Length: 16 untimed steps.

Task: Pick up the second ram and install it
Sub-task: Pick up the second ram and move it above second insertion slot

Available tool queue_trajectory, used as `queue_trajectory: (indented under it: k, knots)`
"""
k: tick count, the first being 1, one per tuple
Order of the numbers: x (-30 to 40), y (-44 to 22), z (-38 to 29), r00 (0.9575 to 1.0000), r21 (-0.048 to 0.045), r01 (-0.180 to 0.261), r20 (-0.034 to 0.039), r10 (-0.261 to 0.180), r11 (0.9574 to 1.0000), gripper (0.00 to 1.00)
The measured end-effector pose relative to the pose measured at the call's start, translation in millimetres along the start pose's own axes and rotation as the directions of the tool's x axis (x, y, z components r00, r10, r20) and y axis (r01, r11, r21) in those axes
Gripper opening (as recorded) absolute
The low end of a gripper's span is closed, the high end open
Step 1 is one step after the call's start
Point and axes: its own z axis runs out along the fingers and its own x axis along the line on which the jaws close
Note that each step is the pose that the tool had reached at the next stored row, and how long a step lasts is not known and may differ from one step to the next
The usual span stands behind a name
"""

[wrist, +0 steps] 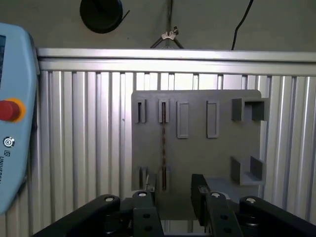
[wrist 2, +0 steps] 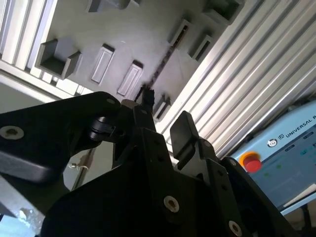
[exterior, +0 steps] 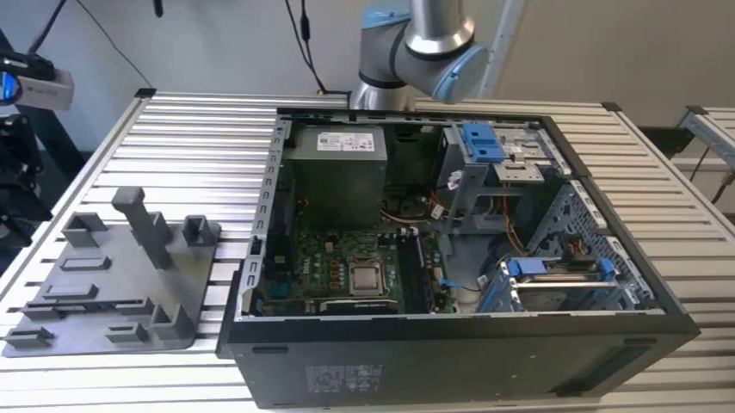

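Observation:
The second ram (wrist: 163, 148) is a thin dark stick standing on edge in a pair of slots of the grey tray (wrist: 197, 153). In the second wrist view the ram (wrist 2: 167, 58) runs across the tray (wrist 2: 133, 34) toward my fingertips. My gripper (wrist: 174, 190) hovers above the tray's near edge, open, with nothing between its fingers (wrist: 198, 190). The second wrist view also shows the gripper (wrist 2: 165, 111) open and well apart from the stick. The stick's line passes just inside one finger (wrist 2: 145, 98).
The open computer case (exterior: 460, 344) sits on the slatted table (exterior: 195, 138), its motherboard (exterior: 344, 267) exposed. The grey tray (exterior: 109, 327) with upright pegs lies at the exterior view's left. A teach pendant with a red button (wrist: 10, 111) lies beside the tray.

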Motion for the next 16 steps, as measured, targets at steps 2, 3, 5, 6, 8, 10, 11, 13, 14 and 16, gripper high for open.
queue_trajectory:
  k: [2,3,5,6,8,10,11,13,14,16]
  knots:
    - [-0.2,0.1,3.7,1.0000,0.0008,0.000,0.0000,0.000,1.0000,0.42]
    - [-0.5,0.3,5.4,1.0000,0.0033,0.000,0.0001,0.000,1.0000,0.42]
    - [-0.6,0.2,5.7,1.0000,0.0047,0.001,-0.0002,-0.001,1.0000,0.42]
    - [-0.6,0.2,5.8,1.0000,0.0047,0.001,-0.0001,-0.001,1.0000,0.42]
    - [-0.6,0.2,5.8,1.0000,0.0048,0.001,-0.0001,-0.001,1.0000,0.42]
    - [-0.5,0.7,7.3,1.0000,0.0051,0.001,0.0069,-0.001,1.0000,0.42]
    - [-0.6,1.0,7.9,0.9999,0.0050,0.001,0.0120,-0.001,1.0000,0.42]
    - [-0.7,1.1,11.4,0.9999,0.0049,0.001,0.0129,-0.001,1.0000,0.42]
    - [-0.7,1.2,13.0,0.9999,0.0038,0.001,0.0129,-0.001,1.0000,0.42]
    - [-0.7,1.2,16.5,0.9999,0.0029,0.002,0.0129,-0.002,1.0000,0.42]
